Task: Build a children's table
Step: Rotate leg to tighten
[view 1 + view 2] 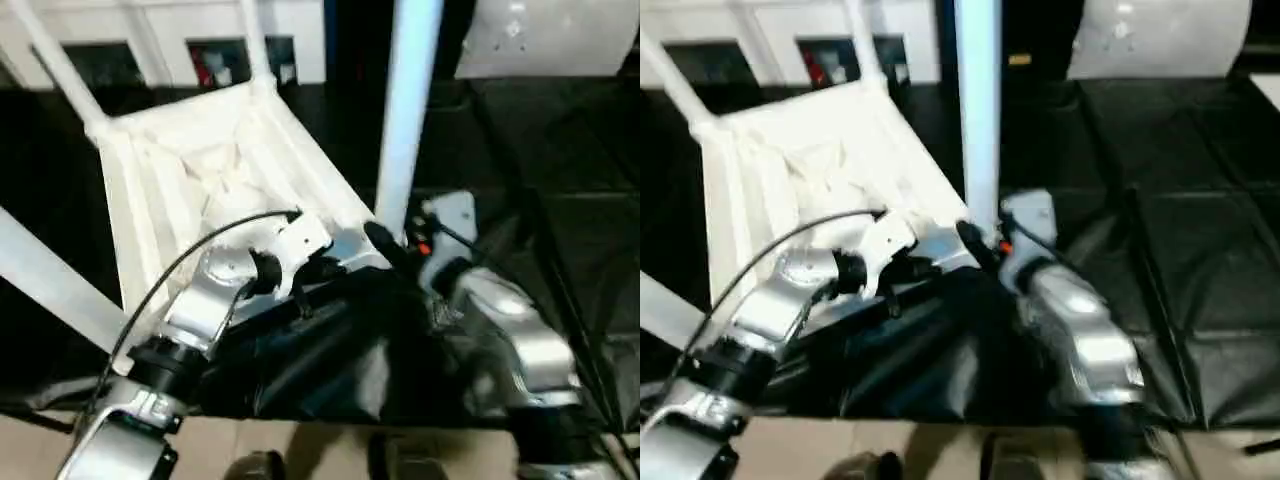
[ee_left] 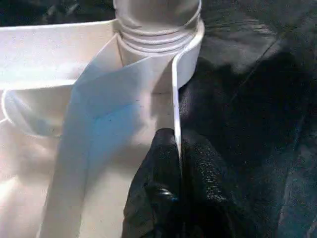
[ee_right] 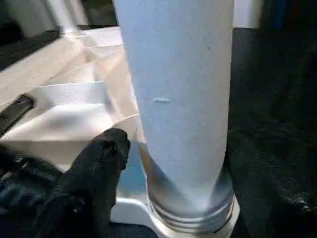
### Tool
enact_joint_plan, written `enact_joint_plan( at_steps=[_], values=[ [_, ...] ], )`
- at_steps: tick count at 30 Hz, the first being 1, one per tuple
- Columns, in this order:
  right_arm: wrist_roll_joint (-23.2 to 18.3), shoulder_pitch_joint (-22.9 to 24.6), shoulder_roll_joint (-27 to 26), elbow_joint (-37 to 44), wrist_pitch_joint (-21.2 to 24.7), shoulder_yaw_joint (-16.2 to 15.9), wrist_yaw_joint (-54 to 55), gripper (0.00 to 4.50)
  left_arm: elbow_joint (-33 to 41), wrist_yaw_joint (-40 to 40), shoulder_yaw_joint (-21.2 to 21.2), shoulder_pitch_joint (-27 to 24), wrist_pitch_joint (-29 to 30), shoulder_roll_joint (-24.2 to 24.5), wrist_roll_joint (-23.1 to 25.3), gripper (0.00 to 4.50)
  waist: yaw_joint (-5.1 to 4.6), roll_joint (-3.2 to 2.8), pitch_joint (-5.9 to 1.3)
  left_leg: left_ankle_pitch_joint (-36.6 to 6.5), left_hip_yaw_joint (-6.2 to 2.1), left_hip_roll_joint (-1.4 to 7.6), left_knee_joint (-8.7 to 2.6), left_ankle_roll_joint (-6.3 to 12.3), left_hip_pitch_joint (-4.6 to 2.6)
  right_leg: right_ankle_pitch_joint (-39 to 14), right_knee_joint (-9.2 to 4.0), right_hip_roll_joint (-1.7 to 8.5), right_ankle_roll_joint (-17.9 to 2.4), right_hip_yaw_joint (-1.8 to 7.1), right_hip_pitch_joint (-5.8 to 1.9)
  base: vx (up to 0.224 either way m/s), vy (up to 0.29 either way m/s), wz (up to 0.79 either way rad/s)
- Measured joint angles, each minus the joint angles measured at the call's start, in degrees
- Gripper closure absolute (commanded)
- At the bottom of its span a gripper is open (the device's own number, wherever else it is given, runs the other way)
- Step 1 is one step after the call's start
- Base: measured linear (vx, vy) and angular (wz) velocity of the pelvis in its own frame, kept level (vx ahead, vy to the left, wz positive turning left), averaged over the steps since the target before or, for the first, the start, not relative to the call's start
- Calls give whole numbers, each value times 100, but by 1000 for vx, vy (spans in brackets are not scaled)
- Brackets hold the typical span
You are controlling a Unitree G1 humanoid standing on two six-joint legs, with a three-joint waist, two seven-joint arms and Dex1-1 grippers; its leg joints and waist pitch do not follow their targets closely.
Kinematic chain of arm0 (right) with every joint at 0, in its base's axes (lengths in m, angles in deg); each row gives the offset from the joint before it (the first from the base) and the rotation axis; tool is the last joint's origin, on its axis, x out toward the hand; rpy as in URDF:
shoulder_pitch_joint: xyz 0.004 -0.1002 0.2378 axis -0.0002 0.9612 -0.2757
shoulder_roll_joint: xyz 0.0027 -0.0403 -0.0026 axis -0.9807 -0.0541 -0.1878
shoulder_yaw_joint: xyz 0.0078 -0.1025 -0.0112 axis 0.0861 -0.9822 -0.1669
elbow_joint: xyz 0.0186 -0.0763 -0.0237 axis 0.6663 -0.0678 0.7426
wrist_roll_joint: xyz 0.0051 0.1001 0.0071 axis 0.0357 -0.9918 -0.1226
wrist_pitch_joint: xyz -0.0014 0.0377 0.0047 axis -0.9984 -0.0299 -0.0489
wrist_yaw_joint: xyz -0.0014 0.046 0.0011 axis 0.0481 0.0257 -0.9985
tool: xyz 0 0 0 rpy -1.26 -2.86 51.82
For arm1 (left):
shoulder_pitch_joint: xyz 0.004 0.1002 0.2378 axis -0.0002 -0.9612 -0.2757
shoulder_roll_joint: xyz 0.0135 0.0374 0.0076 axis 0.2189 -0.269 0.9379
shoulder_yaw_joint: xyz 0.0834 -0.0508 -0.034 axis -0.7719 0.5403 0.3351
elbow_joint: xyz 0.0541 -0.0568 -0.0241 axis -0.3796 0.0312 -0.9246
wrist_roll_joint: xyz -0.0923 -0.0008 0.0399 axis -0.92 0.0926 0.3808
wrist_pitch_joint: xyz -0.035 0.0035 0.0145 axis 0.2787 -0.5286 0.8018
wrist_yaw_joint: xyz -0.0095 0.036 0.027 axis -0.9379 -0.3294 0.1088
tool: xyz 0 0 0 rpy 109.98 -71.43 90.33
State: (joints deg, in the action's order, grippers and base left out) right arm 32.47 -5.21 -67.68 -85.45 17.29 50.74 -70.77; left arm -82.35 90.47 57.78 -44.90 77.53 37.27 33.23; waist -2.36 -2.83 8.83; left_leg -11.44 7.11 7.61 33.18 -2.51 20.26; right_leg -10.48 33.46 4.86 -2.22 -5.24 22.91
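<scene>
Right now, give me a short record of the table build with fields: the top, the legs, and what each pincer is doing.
table top: white table top lies underside up, ribs showing, on a black mat
near leg: leg stands upright in the near corner socket, its thread still partly showing
other legs: more legs stand in other corners
left pincer: left pincer shut on the top's thin edge wall beside that socket
right pincer: right pincer beside the leg's base; grip unclear

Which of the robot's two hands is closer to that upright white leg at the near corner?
Right. The right gripper sits beside the leg, just above its threaded base, one finger alongside it. The left gripper pinches the tabletop's thin edge wall, a little away from that leg's socket.
</scene>
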Motion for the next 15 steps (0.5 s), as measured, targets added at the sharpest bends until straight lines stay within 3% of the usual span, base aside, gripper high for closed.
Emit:
enact_joint_plan(
  at_steps=[2,6,15],
  values=[
    [-108,2,245,-145,-147,3,-474,77,-32,152,-15,1,-148,110,-27,450,12,22,-19,-1,4,0,-7,12,9,81,-32,1,7,-2,2,0,0,0],
    [-255,-8,788,-397,-394,-39,-1475,42,-88,629,-4,-13,-493,392,-157,450,123,22,-24,8,2,22,-19,27,39,117,-32,-6,20,-27,30,0,0,0],
    [-746,-326,1507,-716,-503,-357,-3516,42,-129,1718,-114,-130,-1134,888,-423,450,299,44,-51,5,5,76,29,36,95,127,-3,-46,3,-48,76,0,0,0]
  ],
)
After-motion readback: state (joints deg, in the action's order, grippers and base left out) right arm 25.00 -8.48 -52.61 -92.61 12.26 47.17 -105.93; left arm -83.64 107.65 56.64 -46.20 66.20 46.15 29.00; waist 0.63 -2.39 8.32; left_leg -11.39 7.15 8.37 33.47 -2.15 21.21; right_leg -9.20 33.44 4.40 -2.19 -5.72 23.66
